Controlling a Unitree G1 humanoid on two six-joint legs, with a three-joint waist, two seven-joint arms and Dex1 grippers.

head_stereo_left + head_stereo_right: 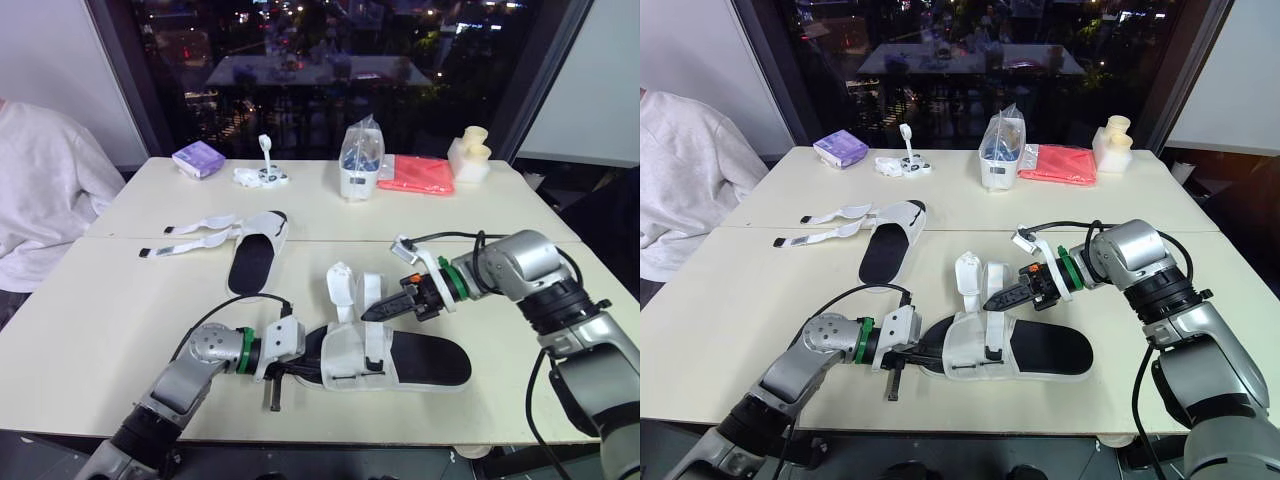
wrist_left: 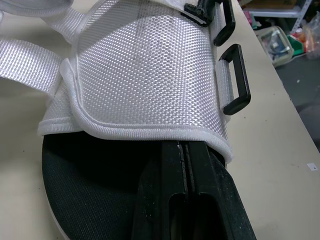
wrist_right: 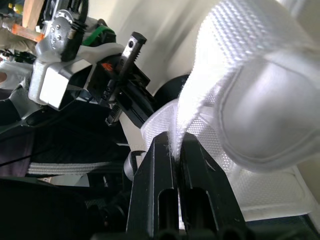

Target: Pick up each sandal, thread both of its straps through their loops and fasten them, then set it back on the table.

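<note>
The near sandal [image 1: 430,358] lies by the near edge of the tabletop [image 1: 120,320], its long axis running along that edge. The bare black footbed is toward the table's right side and the white woven upper is toward the left.

The right gripper [image 1: 372,312] is pinched tight on one white strap [image 1: 368,288], holding it upright above the upper. A second strap [image 1: 340,285] stands free just beside it.

The left gripper [image 1: 300,368] is at the sandal's left end, low on the tabletop. Its fingers are pressed together and tucked in over the footbed under the upper. Whether anything is caught between them cannot be told.

The black loops [image 2: 237,80] sit on the side of the upper facing the near edge, below the held strap and across the upper from it. By my reading, the strap end must come down over the upper toward the near edge to meet a loop, and the right gripper is the one placed to do it.

The other sandal [image 1: 255,255] lies nearer the middle of the tabletop, well apart, with its straps lying open toward the left edge. A purple box [image 1: 198,158] and a clear bag [image 1: 360,150] stand by the far edge. No writing or brand can be read anywhere.
</note>
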